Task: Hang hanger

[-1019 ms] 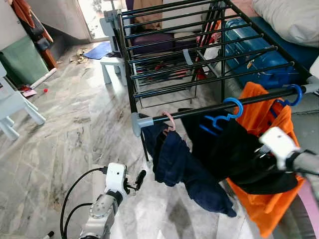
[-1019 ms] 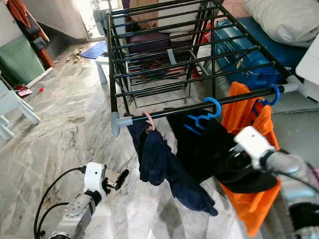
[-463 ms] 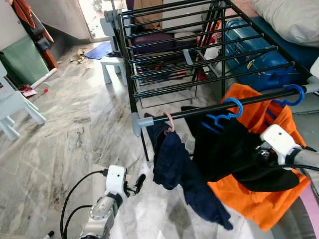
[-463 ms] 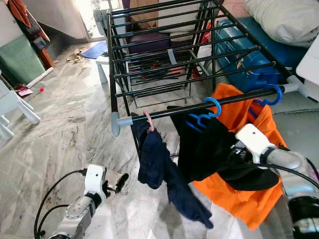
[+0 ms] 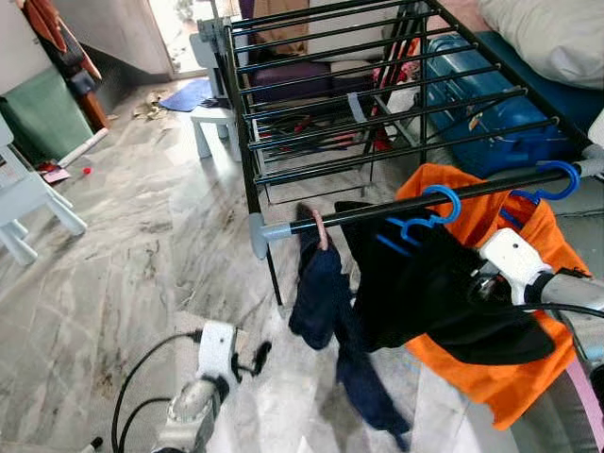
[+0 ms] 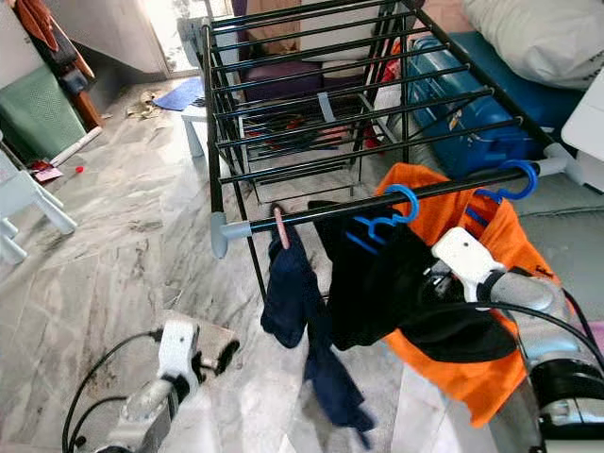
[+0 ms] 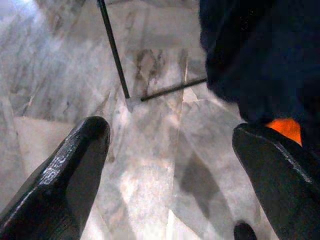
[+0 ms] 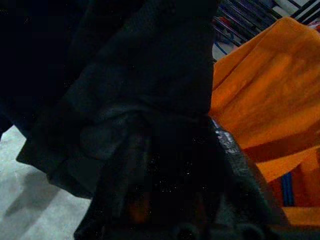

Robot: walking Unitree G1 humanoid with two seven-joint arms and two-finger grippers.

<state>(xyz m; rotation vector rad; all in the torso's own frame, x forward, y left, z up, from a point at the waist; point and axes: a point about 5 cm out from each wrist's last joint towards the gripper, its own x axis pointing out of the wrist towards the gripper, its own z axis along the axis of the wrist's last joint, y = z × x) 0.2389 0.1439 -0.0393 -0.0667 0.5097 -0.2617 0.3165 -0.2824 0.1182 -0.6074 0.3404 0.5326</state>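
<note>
The floor point(image 5: 123, 255) is grey-veined marble, littered near the doorway with scraps and a blue mat point(image 5: 185, 94). A pale plastic chair point(image 5: 24, 203) stands to one side, and a bed with a blue sheet point(image 5: 528, 75) and a white pillow point(image 5: 552, 33) sits behind a black drying rack point(image 5: 359, 104).

Along the rack's front rail point(image 5: 406, 203) hang three pieces: a navy garment point(image 5: 326, 293) on a pink hanger point(image 5: 320, 229), a black garment point(image 5: 425, 283) on a blue hanger point(image 5: 429, 215), and an orange garment point(image 5: 510, 359) on a second blue hanger point(image 5: 555, 179). Both blue hooks sit over the rail.

The right gripper point(image 8: 150, 150) is buried in the black cloth, closed on a bunch of it. The left gripper point(image 7: 170, 165) hangs low over the floor, fingers point(image 7: 70, 170) spread wide and holding nothing.
</note>
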